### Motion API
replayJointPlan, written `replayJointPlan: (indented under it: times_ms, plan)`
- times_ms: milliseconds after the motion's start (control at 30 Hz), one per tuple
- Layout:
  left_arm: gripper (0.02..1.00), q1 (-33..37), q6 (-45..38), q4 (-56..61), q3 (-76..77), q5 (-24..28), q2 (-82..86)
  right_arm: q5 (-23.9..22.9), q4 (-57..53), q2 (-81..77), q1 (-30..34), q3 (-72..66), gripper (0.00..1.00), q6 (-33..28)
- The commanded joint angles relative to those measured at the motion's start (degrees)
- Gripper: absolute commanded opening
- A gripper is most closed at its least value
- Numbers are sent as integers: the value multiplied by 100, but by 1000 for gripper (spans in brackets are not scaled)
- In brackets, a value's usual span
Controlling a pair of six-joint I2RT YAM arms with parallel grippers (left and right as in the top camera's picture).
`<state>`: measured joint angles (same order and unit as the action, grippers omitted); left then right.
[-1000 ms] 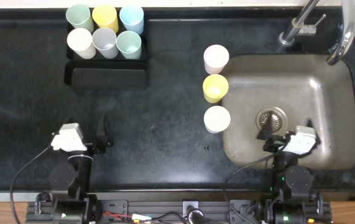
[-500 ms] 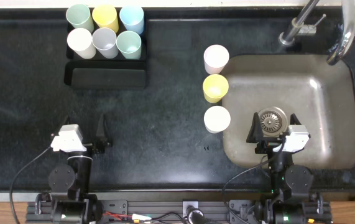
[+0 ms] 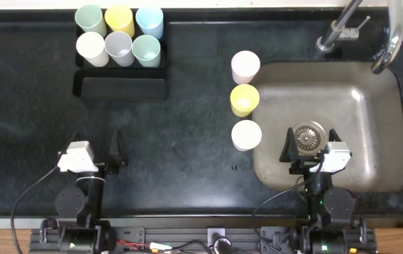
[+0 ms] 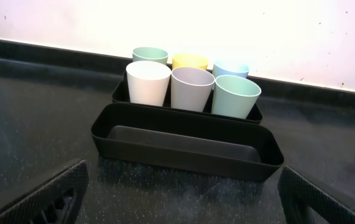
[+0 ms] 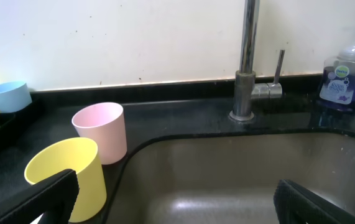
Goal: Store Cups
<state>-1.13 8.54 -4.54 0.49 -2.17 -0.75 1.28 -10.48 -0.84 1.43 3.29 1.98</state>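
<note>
Left gripper point(image 3: 95, 148) jaws wide, holding nothing | right gripper point(image 3: 309, 143) likewise, over sink point(image 3: 370, 106) | white cup point(image 3: 246, 135), yellow cup point(image 3: 244, 99), pink cup point(image 3: 245, 66) along sink's left rim (upright) | black bin point(image 3: 120, 78) | six cups point(image 3: 119, 46) in tray point(image 4: 120, 93) behind.

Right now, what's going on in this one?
Two robot arms sit at a counter, storing cups. The left gripper and right gripper are both open and hold nothing. Six cups stand in the back tray; the front tray is empty. A pink cup, yellow cup and white cup wait in a row beside the sink, not yet touched.
</note>
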Motion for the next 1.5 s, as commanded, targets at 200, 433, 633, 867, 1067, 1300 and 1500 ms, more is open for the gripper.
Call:
replayJointPlan:
  times_ms: [200, 433, 633, 867, 1067, 1300, 1500]
  plan:
    - [1000, -4, -125, -15, -4, -42, 59, 39, 20, 63, 9, -35, 998, 66]
    - [1000, -7, -96, -31, -2, 109, 59, 39, 20, 63, 9, -35, 998, 66]
    - [1000, 7, 1023, -37, 13, 332, 57, 39, 20, 63, 9, -35, 998, 66]
    - [1000, 11, 1532, -343, 1178, 2675, -1786, 39, 20, 63, 9, -35, 996, 66]
    - [1000, -20, 1036, -2997, 4264, 2765, -4833, 39, 20, 63, 9, -35, 996, 63]
    - [1000, -785, 780, -5825, 8832, 2660, -8275, 39, 20, 63, 9, -35, 998, 63]
    - [1000, -2253, 1725, -6295, 11169, 1985, -10445, 39, 20, 63, 9, -35, 998, 63]
